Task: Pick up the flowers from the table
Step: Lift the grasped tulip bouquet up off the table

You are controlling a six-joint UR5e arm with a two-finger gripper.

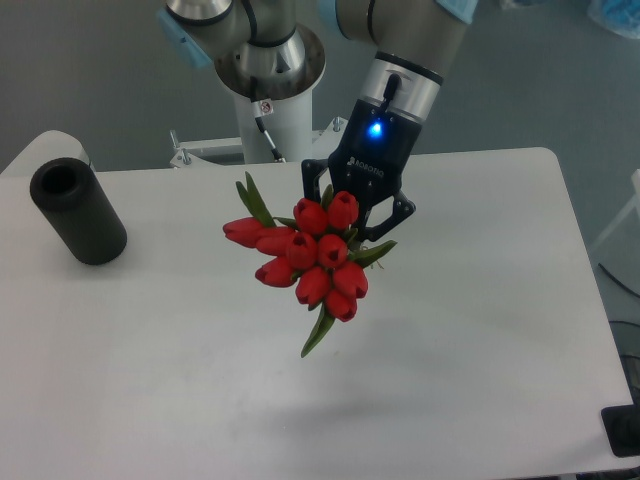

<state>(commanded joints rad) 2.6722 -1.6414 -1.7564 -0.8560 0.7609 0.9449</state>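
Above the white table (470,330), the gripper (358,215) has its fingers closed on the flowers (308,262), red buds (leaves splayed) tipped toward the camera and clear of the surface. A black cylinder (76,210) stands at the table's left edge, grey floor behind.

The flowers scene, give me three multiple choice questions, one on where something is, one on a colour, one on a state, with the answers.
1. Where does the black cylinder stand on the table?
A. left part
B. right edge
C. front middle

2. What colour are the buds of the flowers?
A. yellow
B. red
C. white

3. What is the gripper doing?
A. open, away from the flowers
B. resting shut on the cylinder
C. shut on the flowers

Answers: 1 A, it stands far left of the bunch. 2 B, every bud is red. 3 C, the fingers close behind the buds.
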